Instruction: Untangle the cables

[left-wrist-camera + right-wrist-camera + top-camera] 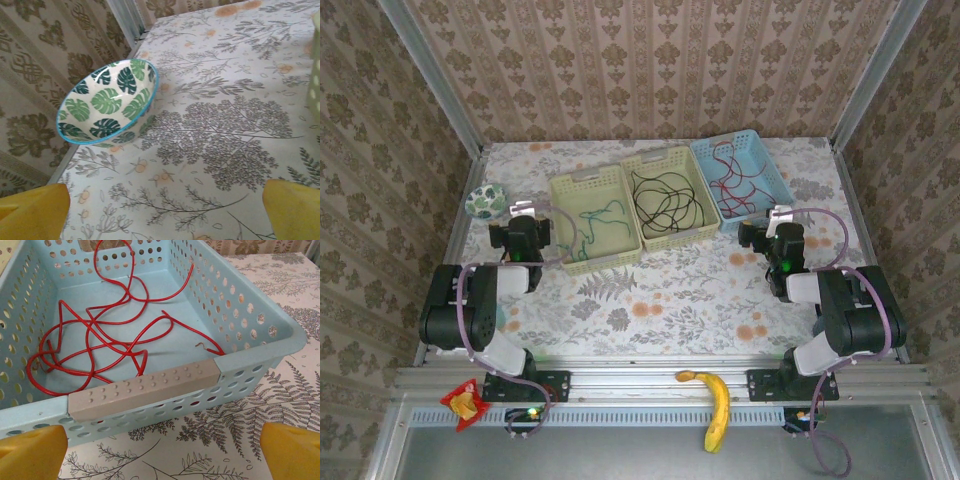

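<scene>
Left gripper [523,210], right gripper [780,214]: both agape

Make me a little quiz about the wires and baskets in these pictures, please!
1. True or false: the red cable lies inside the blue basket.
2. Pick one: which colour of wire lies in the middle basket? A green, B black, C red.
3. Answer in one word: are the left gripper and the right gripper open or shut?

Key
1. True.
2. B, the black cable.
3. Open, both of them, with nothing between their fingers.
</scene>
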### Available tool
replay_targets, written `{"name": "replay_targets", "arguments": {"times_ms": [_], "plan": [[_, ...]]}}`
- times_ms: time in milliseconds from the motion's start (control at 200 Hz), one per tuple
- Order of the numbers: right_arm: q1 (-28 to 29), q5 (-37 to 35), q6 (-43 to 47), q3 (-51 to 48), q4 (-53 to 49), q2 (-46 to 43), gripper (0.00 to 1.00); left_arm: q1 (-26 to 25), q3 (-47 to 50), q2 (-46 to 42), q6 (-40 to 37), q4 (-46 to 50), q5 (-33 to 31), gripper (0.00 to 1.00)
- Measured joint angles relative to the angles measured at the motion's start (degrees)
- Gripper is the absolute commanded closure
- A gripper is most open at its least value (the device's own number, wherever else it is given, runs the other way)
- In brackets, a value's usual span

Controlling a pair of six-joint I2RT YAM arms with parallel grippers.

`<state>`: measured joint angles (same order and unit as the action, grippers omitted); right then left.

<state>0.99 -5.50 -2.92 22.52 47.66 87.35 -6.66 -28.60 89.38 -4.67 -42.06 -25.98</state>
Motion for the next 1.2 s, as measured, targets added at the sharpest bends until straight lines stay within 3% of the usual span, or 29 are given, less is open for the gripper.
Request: {"name": "replay_targets", "arguments": {"times_ms": [465,785,1200], "plan": [[0.0,0.0,0.0,0.0,0.0,0.0,0.00,0.3,2.9,-1.3,0.2,-3.0,2.8,0.00],[0.0,0.0,0.0,0.0,0.0,0.0,0.00,2.9,7.3,0.0,0.9,-10.3,10.2,0.00],[0.0,0.0,0.0,0.0,0.0,0.0,0.00,3.3,7.3,0.0,1.2,-11.6,11.4,0.00]]}}
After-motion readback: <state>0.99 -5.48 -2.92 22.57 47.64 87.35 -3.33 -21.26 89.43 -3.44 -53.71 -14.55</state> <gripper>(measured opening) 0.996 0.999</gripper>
